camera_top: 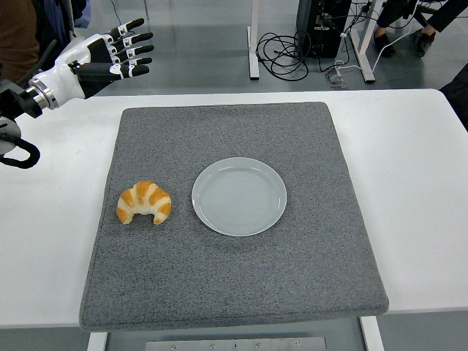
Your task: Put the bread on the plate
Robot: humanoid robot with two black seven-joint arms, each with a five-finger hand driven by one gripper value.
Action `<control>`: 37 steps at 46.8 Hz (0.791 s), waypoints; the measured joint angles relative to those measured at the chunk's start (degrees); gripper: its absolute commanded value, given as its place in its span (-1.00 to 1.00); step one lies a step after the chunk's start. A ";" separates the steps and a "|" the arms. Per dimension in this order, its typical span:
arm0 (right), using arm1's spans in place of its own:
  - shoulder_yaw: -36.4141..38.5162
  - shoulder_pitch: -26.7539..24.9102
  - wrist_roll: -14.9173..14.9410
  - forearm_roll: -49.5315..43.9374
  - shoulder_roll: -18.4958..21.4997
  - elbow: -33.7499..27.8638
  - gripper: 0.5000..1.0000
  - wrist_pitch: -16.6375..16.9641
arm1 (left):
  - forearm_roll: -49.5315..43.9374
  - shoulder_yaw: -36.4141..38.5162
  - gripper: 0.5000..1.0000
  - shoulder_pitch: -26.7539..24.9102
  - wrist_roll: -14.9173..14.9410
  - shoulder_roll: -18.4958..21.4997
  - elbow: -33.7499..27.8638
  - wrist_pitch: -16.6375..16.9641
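A golden croissant point(144, 202) lies on the grey mat point(234, 278), left of centre. Just to its right, a small gap away, sits an empty pale round plate point(239, 196). My left hand point(117, 53) hovers high at the far left, beyond the mat's back left corner and well away from the croissant. Its black-tipped fingers point(136, 48) are spread and hold nothing. The right arm is out of view.
The mat covers most of the white table point(409, 168). Behind the table are floor cables point(292, 51), desk legs and a person's feet at the top right. Part of a person shows at the top left corner.
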 measured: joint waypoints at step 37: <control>0.00 0.03 0.00 0.00 0.00 0.02 1.00 0.02 | 30.18 7.34 0.88 -9.85 0.07 26.47 -39.83 3.52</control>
